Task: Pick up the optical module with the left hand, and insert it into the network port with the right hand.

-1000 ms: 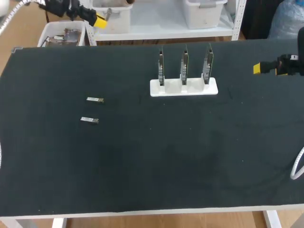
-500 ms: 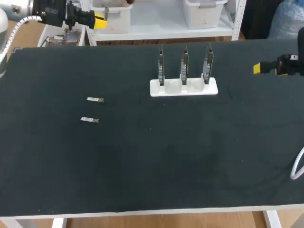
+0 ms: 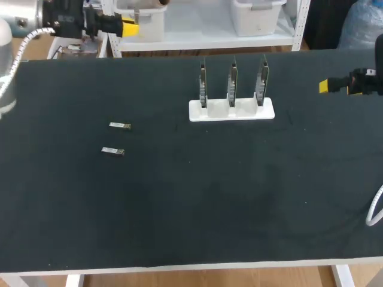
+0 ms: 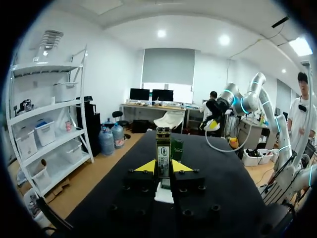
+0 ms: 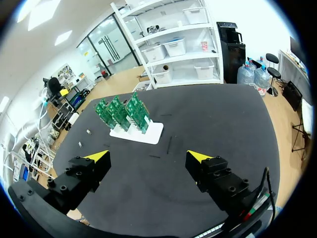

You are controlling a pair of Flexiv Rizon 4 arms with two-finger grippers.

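The white holder (image 3: 269,111) is sitting in the upper middle of the frame on the black table (image 3: 209,203), and three network cards (image 3: 231,81) are standing upright in it, side by side. The two optical modules are lying flat at centre left, well apart from the holder: the far module (image 3: 119,125) and the near module (image 3: 112,150) just below it, both small, slim and silvery, neither touched by anything. My left gripper (image 3: 128,27) is hovering at the upper left over the table's back edge, its fingers standing a narrow gap apart and gripping another optical module. My right gripper (image 5: 148,156) is hanging at the upper right with its fingers spread wide and nothing between them.
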